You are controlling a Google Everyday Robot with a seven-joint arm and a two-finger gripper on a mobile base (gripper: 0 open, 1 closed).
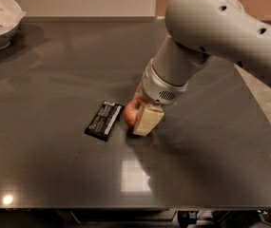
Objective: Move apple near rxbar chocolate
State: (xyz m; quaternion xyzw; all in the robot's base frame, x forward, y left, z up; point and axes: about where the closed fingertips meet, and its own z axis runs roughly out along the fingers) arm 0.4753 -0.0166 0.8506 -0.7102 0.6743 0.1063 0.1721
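Tabletop (54, 80): dark grey, smooth, glossy. It reflects a pale square of light near the front edge and a small bright spot at front left.

Arm (211, 27): matte light-grey shell, fat rounded segments w/ a few small dark holes. It comes in from upper right and narrows to a cylindrical wrist w/ a vented band.

Gripper (137, 121) sits low at table centre, just right of the bar. It's closed on the apple (129, 114). The near finger (148, 118) is a cream, blocky, flat-faced pad pressed against the apple's right side; the far finger is hidden behind the fruit.

Apple: round, smooth skin, reddish-orange w/ yellowish tone, mostly covered by wrist and pad, only its left half shows. Stem not visible, so can't tell which way it points. It seems to sit at table level, though the contact isn't clear.

Rxbar chocolate (104, 120): flat, thin rectangle in a black, slightly shiny wrapper w/ pale lettering. It lies flat on the table. Long axis runs diagonally, near end toward front left, far end toward back right. Its far right corner is just beside the apple; can't tell if they touch.

Bowl (4, 30): white, round, smooth, at far left corner w/ dark reddish bits inside, well apart from the rest.
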